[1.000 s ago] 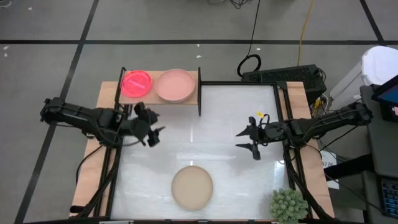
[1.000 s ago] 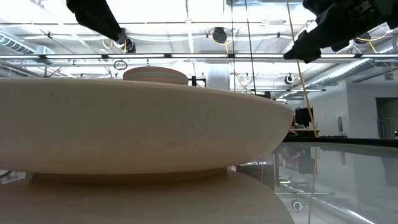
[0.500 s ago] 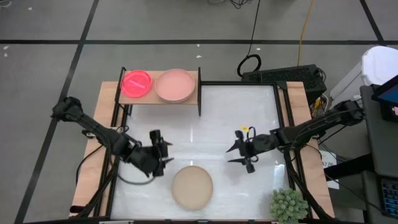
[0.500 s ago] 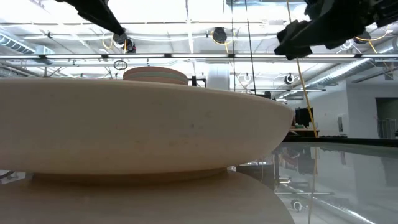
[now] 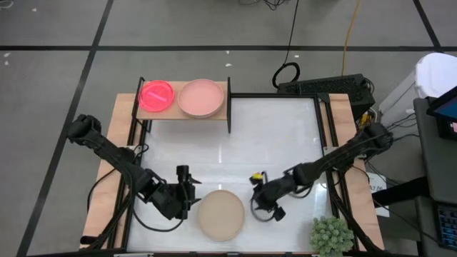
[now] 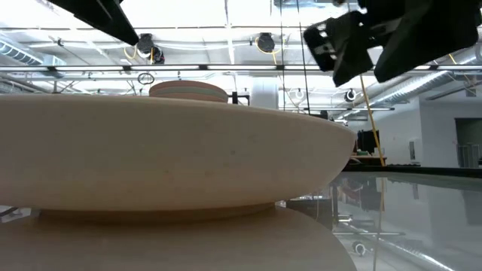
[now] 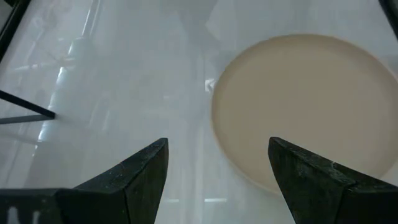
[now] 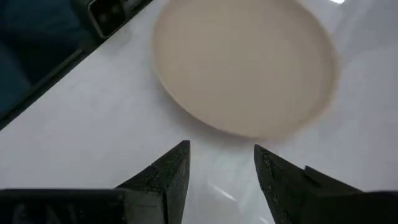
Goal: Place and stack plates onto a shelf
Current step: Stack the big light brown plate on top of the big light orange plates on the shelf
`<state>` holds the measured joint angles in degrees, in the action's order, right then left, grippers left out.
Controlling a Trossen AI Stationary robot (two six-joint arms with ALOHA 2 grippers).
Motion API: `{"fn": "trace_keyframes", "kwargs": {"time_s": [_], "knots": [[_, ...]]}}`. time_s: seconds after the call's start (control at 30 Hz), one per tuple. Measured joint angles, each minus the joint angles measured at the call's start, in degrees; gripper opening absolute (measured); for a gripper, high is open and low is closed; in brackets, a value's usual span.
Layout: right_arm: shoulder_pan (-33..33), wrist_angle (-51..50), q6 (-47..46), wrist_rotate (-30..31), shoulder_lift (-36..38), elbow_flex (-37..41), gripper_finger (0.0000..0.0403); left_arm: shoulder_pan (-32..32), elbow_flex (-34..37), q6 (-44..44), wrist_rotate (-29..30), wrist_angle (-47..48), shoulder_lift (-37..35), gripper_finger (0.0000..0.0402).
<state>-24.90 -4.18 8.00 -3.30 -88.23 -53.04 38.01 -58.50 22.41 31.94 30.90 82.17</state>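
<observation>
A large beige plate [image 5: 221, 215] lies flat on the white table near its front edge; it also shows in the left wrist view [image 7: 305, 106], the right wrist view [image 8: 245, 68] and fills the low view [image 6: 166, 158]. My left gripper [image 5: 189, 193] is open just left of the plate. My right gripper [image 5: 263, 200] is open just right of it. On the light-wood shelf [image 5: 223, 114] at the far left rest a neon pink plate stack [image 5: 156, 96] and a dusty-pink plate stack [image 5: 201, 98].
A spiky green plant [image 5: 330, 235] stands at the table's near right corner. The shelf's black frame post [image 5: 229, 121] reaches onto the table. Bare white tabletop [image 5: 271, 135] lies between the shelf and the beige plate.
Both grippers have come down and toward the table's near edge, closing in on the beige plate from its left and right sides. The left arm has swung away from the shelf. The plate has stayed in place.
</observation>
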Motion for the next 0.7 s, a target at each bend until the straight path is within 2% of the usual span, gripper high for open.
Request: {"fn": "trace_keyframes", "kwargs": {"time_s": [0.2,0.33,0.53,0.7], "knots": [[-2.34,-4.12,7.41,0.0,-9.3,-9.27,0.0159,0.03,0.0,0.09,0.01,-1.18,0.0,0.028],[-3.0,-4.25,9.07,0.38,-13.95,-13.04,0.0159,-0.01,0.0,0.0,0.04,-1.14,0.0,0.028],[-3.37,-4.34,17.91,0.25,-18.51,-14.48,0.0154,-0.08,0.0,0.18,1.55,-1.14,0.0,0.028],[-3.35,-3.99,22.46,0.23,-20.5,-14.5,0.0124,-0.08,0.0,-0.09,3.04,-1.12,0.01,0.028]]}}
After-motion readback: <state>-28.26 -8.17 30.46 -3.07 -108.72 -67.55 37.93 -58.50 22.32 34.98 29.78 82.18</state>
